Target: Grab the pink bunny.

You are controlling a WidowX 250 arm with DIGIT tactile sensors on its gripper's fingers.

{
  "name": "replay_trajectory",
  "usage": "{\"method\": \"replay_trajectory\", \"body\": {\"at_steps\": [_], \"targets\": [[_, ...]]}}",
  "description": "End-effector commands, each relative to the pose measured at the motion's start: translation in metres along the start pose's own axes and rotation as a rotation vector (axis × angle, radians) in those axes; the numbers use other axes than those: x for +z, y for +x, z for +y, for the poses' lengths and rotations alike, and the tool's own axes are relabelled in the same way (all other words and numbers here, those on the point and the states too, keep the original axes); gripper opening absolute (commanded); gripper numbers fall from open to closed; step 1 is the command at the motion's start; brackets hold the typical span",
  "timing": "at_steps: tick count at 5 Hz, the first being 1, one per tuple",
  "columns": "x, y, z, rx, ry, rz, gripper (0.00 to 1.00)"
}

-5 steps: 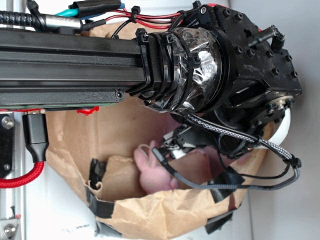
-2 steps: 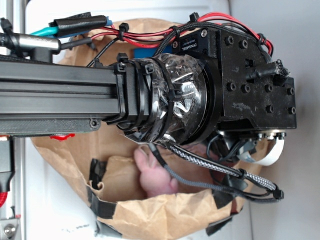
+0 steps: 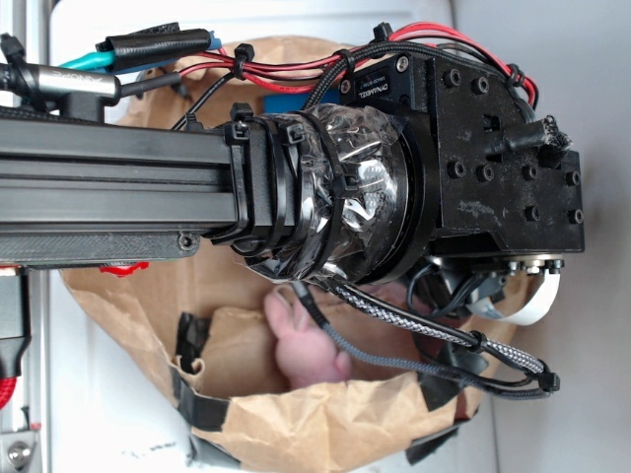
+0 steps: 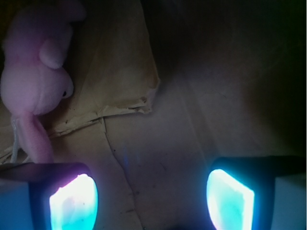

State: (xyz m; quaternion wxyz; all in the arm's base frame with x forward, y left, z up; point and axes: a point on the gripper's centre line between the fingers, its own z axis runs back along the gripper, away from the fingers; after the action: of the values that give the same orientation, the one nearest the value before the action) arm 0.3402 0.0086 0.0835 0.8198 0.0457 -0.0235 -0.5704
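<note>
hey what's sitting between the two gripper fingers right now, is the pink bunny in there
No. In the wrist view, only bare brown paper lies between the open gripper's fingers; the pink bunny sits off to the upper left.

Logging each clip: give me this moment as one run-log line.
phase: approach | hand: open, empty, over brown paper | pink bunny: lying on paper, off to one side of the fingers, untouched | grasp: not yet
</note>
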Motion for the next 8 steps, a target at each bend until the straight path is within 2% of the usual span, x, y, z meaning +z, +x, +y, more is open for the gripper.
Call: {"method": "replay_trajectory", "body": {"at_steps": [1, 2, 4, 6, 8], "targets": [[0.024, 0.008, 0.000, -0.014, 0.077, -0.020, 1.00], [0.027, 0.015, -0.018, -0.042, 0.089, -0.018, 1.00], [0.044, 0.031, -0.052, -0.089, 0.111, -0.052, 1.00], [0.028, 0.040, -0.072, -0.156, 0.098, -0.095, 1.00], [0.010, 0.043, -0.082, -0.131, 0.097, -0.194, 1.00]]}}
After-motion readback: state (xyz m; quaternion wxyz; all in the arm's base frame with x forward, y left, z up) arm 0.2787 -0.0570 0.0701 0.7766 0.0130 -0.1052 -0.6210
